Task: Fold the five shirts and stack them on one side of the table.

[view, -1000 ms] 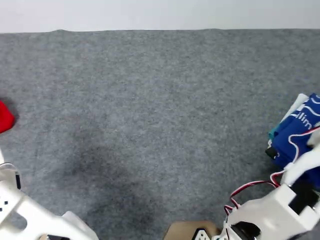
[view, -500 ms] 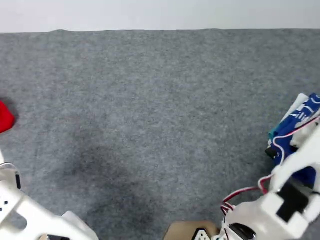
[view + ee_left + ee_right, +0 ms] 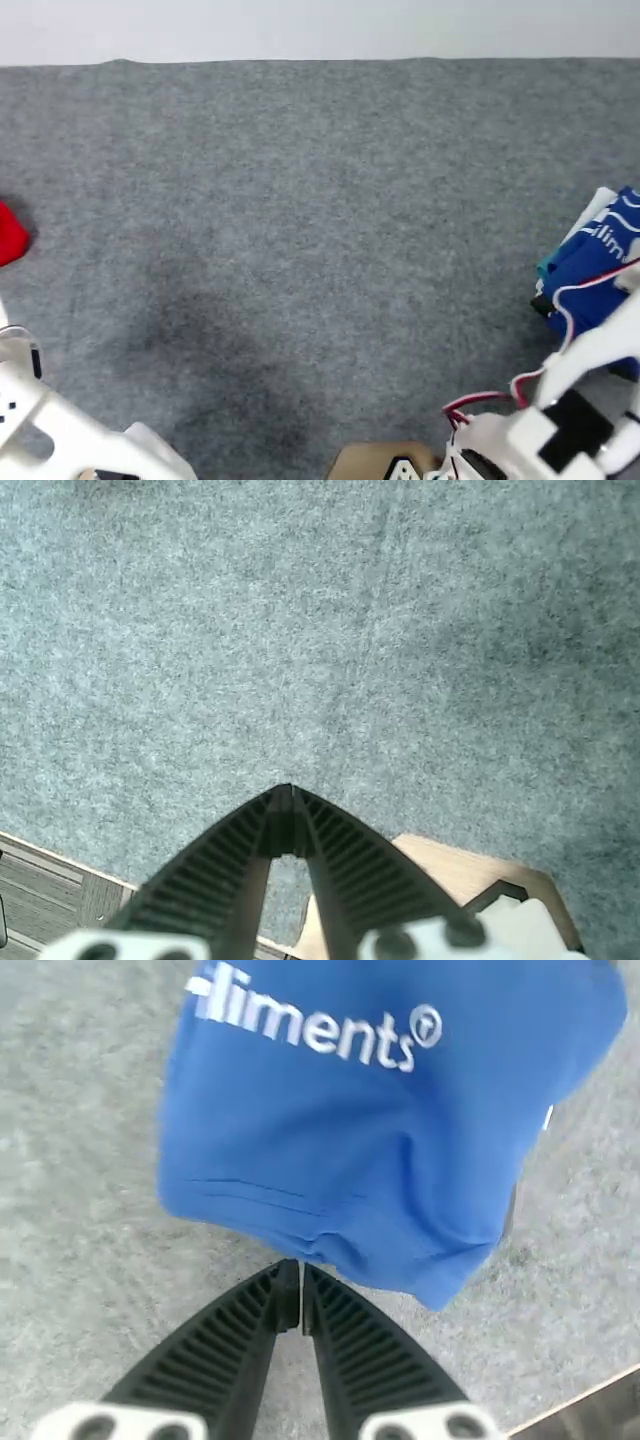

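Red shirt (image 3: pixel 10 235) seen at 9 o'clock surface (image 3: pixel 320 200) edge, judged nearer left hand (image 3: pixel 290 820) (closed, empty); right hand (image 3: pixel 290 1295), closed, empty, just beside blue shirt (image 3: pixel 380 1140), 3 o'clock.

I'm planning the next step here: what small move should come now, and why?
Probably swing the left gripper toward the red shirt at the table's left edge and open it: its jaws are shut over bare grey mat, while the blue shirt already lies folded atop others at the right.
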`<state>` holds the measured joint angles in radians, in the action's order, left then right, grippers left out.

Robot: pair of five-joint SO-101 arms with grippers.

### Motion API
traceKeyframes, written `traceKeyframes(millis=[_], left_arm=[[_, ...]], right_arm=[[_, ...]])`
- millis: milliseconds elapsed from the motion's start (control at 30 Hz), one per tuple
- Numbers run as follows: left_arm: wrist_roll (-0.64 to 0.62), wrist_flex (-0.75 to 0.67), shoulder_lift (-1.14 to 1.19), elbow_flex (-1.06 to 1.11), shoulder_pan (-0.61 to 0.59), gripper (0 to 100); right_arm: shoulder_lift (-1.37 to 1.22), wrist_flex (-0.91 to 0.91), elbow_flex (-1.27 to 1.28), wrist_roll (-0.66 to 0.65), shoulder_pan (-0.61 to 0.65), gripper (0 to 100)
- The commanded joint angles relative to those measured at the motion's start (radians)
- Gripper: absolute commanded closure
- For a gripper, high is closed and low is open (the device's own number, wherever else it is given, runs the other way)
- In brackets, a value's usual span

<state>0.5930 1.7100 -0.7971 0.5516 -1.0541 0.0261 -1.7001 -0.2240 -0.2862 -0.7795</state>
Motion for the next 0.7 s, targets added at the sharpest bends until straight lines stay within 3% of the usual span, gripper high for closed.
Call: traceKeyframes(millis=[0, 400, 667], left_arm=[[0.009, -0.008, -0.018, -0.039, 0.005, 100], [0.009, 0.018, -0.018, -0.039, -0.003, 100], [0.009, 0.026, -0.018, -0.039, 0.005, 100]], right_arm=[[-0.064, 0.019, -0.052, 0.002, -0.067, 98.9], [-0.354, 0.010, -0.055, 0.003, -0.099, 98.9], [-0.154, -0.059, -0.055, 0.003, -0.097, 98.9]])
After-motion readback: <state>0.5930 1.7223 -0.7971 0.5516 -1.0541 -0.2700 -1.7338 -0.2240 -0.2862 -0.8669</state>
